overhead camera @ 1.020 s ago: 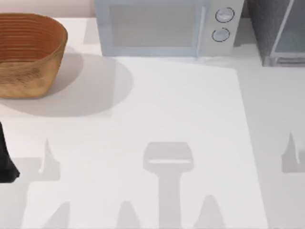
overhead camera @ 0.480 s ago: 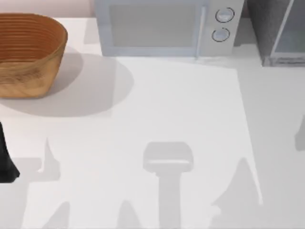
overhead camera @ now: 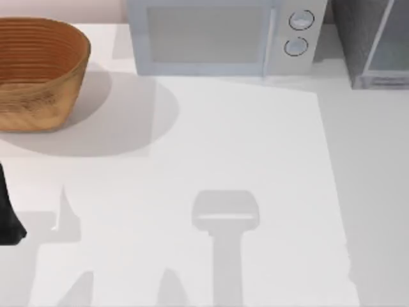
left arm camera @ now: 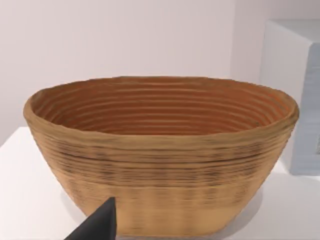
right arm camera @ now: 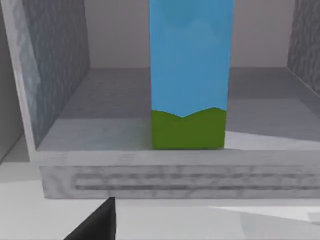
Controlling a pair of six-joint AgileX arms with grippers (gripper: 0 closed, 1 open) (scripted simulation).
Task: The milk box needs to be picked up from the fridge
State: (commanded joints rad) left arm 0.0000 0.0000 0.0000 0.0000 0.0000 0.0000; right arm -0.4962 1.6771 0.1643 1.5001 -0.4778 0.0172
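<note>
In the right wrist view the milk box (right arm camera: 190,75) stands upright on the floor of the open fridge (right arm camera: 55,65), close to its front lip. Its sky-blue band and green base strip show; its top is cut off. A dark part of my right gripper (right arm camera: 97,225) sits low in front of the fridge's lip, apart from the box. In the top view the fridge (overhead camera: 358,38) is at the back right corner. My left arm (overhead camera: 7,217) is parked at the table's left edge, and a dark part of its gripper (left arm camera: 97,225) faces the basket.
A wicker basket (overhead camera: 38,70) sits at the back left, also seen as the basket (left arm camera: 160,150) in the left wrist view. A light grey microwave (overhead camera: 217,38) with two round dials stands at the back middle, left of the fridge. The white table (overhead camera: 223,141) carries arm shadows near its front.
The right arm's shadow on the table's right side swept toward the right and has almost left the top view. My left arm, the basket and the microwave have not moved.
</note>
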